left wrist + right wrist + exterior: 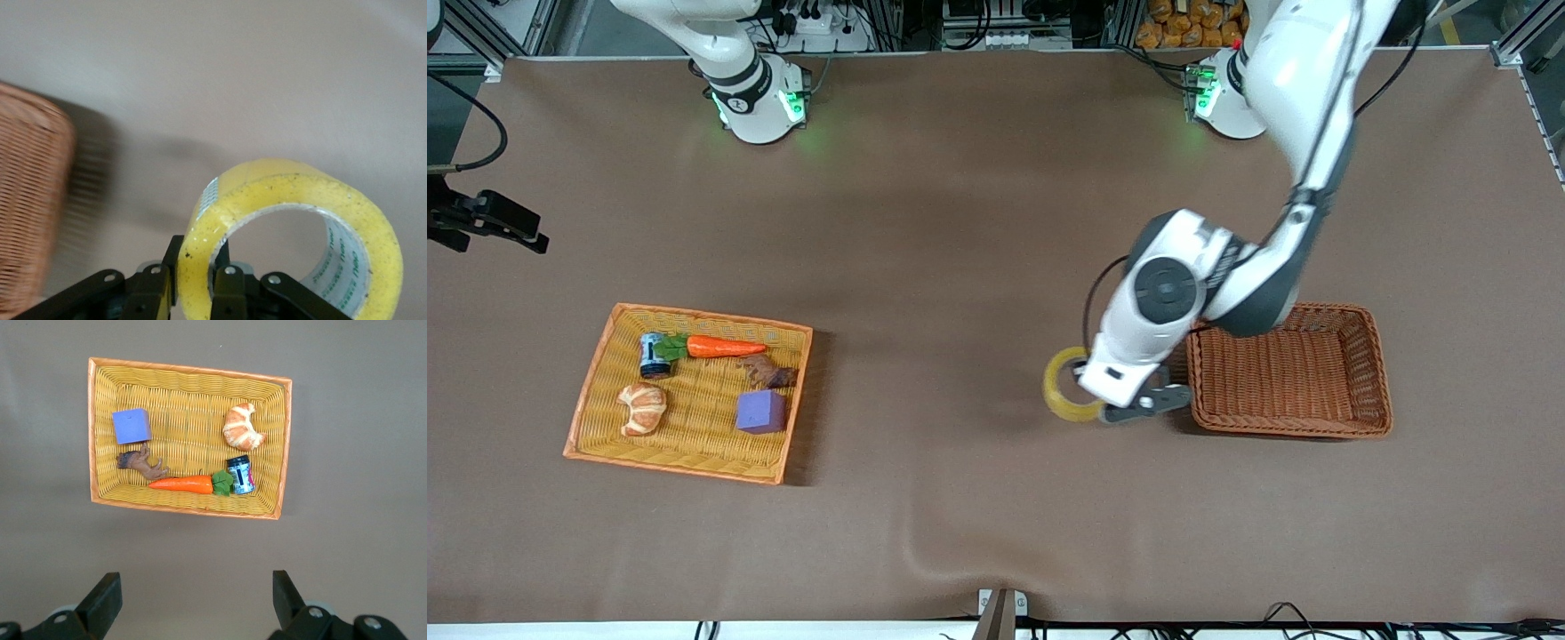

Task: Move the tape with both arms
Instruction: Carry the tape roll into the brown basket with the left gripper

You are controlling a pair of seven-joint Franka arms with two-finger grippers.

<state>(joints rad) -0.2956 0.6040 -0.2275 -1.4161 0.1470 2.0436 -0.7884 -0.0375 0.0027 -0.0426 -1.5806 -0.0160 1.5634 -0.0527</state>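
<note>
The tape (pixel 1064 388), a yellowish roll with a pale core, is gripped by its wall in my left gripper (pixel 1096 407). It hangs over the bare table, just beside the brown wicker basket (pixel 1288 425) on the side toward the right arm's end. In the left wrist view the tape (pixel 287 193) stands on edge between the shut fingers of the left gripper (pixel 197 259), one finger inside the ring and one outside. My right gripper (pixel 193 583) is open and empty, high over the table beside the yellow basket (pixel 190 370). It shows at the front view's edge (pixel 520 231).
The yellow basket (pixel 596 373) at the right arm's end holds a purple cube (pixel 761 412), a croissant (pixel 643 408), a carrot (pixel 723 347), a small can (pixel 654 355) and a brown toy animal (pixel 769 372). The brown basket (pixel 30 200) is empty.
</note>
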